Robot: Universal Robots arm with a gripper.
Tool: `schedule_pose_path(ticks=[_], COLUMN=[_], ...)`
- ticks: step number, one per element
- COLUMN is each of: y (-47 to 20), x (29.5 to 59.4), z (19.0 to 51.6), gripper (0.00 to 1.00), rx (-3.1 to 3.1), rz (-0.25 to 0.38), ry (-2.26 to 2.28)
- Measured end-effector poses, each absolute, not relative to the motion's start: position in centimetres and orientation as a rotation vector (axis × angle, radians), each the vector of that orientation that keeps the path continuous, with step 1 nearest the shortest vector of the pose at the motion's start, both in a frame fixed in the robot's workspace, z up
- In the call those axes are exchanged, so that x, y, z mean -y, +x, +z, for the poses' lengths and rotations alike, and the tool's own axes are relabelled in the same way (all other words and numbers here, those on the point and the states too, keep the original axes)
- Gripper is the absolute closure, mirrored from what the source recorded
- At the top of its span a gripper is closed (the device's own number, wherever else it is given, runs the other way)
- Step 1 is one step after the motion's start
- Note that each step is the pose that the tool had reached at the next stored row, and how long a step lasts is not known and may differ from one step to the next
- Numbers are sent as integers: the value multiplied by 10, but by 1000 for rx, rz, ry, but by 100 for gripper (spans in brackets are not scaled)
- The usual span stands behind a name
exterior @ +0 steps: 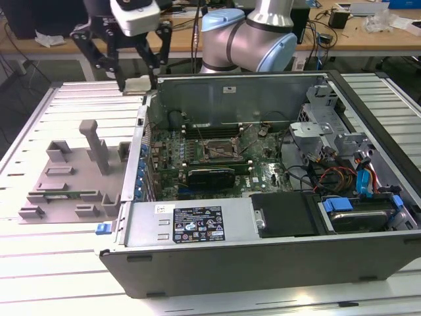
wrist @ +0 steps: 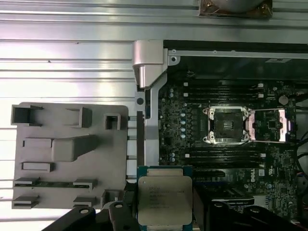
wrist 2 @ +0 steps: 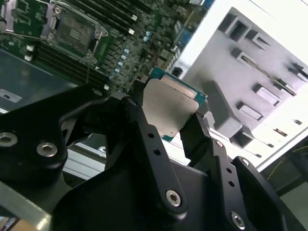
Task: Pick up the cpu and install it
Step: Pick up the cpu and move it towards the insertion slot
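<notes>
We see one cpu [wrist 2: 167, 111], clamped between the two fingers [wrist 2: 198, 139] of the single gripper [wrist 2: 169, 103]. The fingers are closed only as far as the chip's width and press on two opposite edges. The chip is slightly longer than it is wide. Its silver-grey metal top faces both wrist cameras, with a thin green rim showing around it. In the first wrist view the cpu [wrist: 164, 199] sits with its edges parallel to the frame of the one motherboard socket [wrist: 228, 126], whose retaining plate [wrist: 272, 125] is flipped open to the side.

Taking the one open computer case [exterior: 263, 253] as our landmark, the gripper [exterior: 137, 80] holds the cpu [exterior: 138, 84] in the air. It is above the case's side wall on the exterior view's left. The socket [exterior: 222, 153] lies inside the case on the green board, well apart from the chip.

Beside the case on the exterior view's left, one grey fixture tray [exterior: 72, 181] rests on the slatted desk [exterior: 52, 276]. In the first wrist view we count one thin green memory stick [wrist: 50, 183] lying in a slot of that tray.
</notes>
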State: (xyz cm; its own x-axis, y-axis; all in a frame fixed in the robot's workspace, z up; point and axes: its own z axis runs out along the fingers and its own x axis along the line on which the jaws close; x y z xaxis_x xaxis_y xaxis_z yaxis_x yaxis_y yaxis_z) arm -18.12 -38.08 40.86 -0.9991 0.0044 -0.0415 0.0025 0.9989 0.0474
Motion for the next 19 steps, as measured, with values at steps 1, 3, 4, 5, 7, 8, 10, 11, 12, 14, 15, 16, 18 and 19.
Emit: schedule_pose_path(ticks=[1, 3, 4, 5, 7, 8, 10, 11, 12, 14, 15, 16, 18, 19], y=[-177, -164, -158, -154, -144, -139, -126, -119, -113, -104, -99, -92, -83, -79], x=[381, 381, 381, 381, 381, 381, 381, 381, 381, 381, 381, 381, 381, 381], z=[409, 409, 409, 409, 409, 409, 409, 409, 409, 409, 409, 409, 409, 409], gripper=[45, 45, 45, 45, 45, 45, 45, 45, 45, 45, 45, 45, 45, 45], rx=[-3099, -3099, -3099, -3100, -3100, -3100, -3101, -3101, -3101, -3102, -3102, -3102, -3103, -3103], rz=[74, 73, 74, 73, 73, 74, 74, 74, 74, 73, 73, 73, 74, 73], ry=[6, 5, 6, 6, 6, 6, 6, 6, 6, 6, 6, 6, 6, 5])
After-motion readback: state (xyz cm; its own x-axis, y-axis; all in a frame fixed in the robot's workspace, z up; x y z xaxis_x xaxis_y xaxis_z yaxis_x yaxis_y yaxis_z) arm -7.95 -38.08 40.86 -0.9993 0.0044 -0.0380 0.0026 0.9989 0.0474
